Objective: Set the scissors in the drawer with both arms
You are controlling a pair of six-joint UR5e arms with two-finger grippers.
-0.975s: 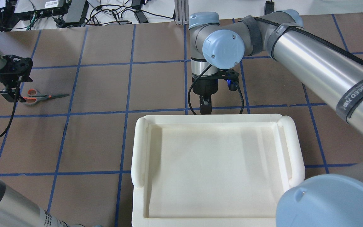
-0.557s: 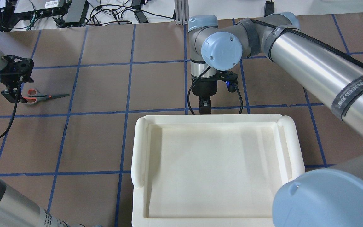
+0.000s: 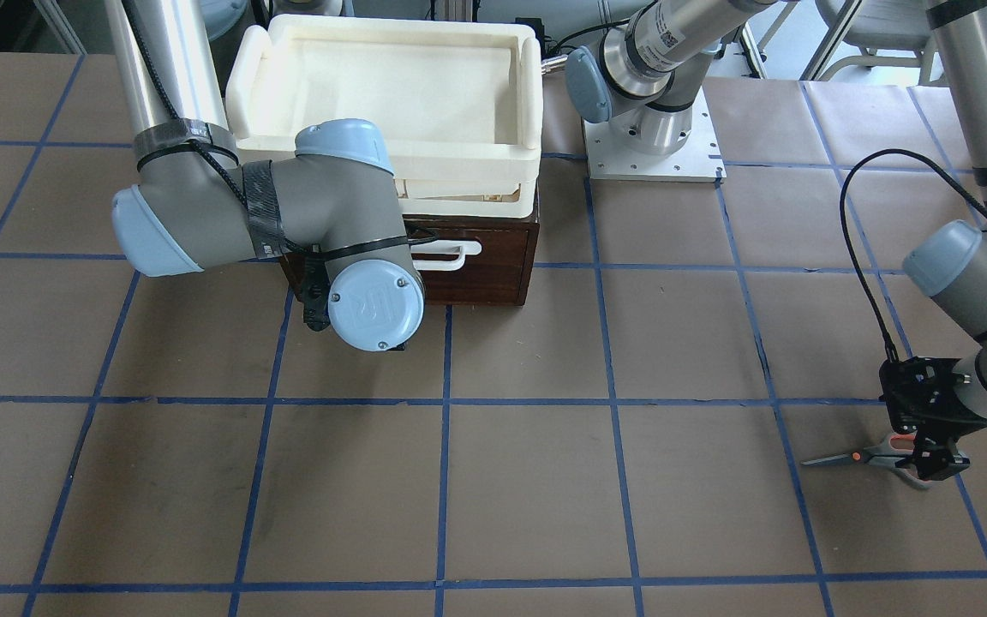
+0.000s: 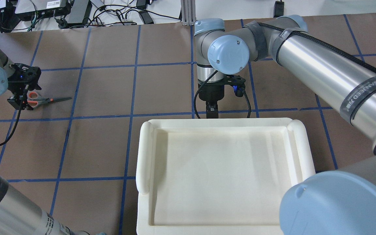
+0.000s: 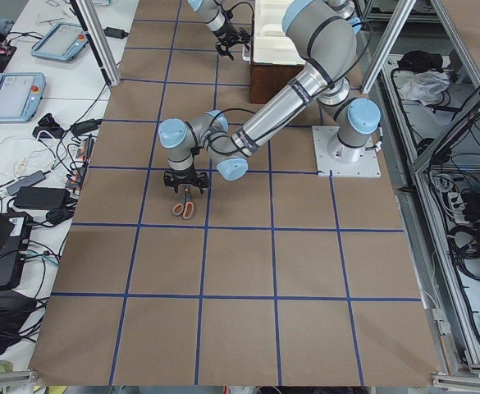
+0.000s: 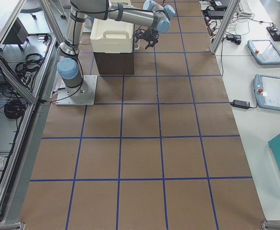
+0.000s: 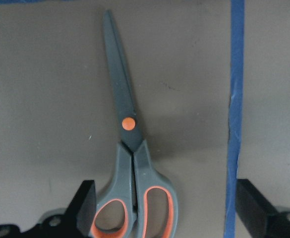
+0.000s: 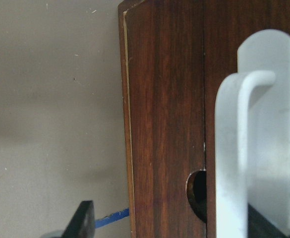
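Note:
The scissors (image 4: pixel 46 100) lie flat on the brown table at its left, blades closed; they also show in the front view (image 3: pixel 853 458). My left gripper (image 4: pixel 21 99) is open just above their grey and orange handles. In the left wrist view the scissors (image 7: pixel 130 148) lie between the two spread fingers (image 7: pixel 85 203). The dark wooden drawer (image 3: pixel 485 278) is closed, with its white bar handle (image 3: pixel 451 254) in front. My right gripper (image 4: pixel 212 111) is open at that handle (image 8: pixel 259 148), one finger (image 8: pixel 83 218) left of it and the other hidden behind it.
A cream-white plastic tray (image 4: pixel 142 147) sits on top of the drawer cabinet. The right arm's elbow (image 3: pixel 373 304) hangs in front of the drawer. Blue tape lines (image 7: pixel 234 114) run beside the scissors. Cables and electronics lie beyond the far table edge.
My left gripper has come down over the scissors' handles. My right arm's wrist has shifted slightly; its gripper stays at the drawer handle.

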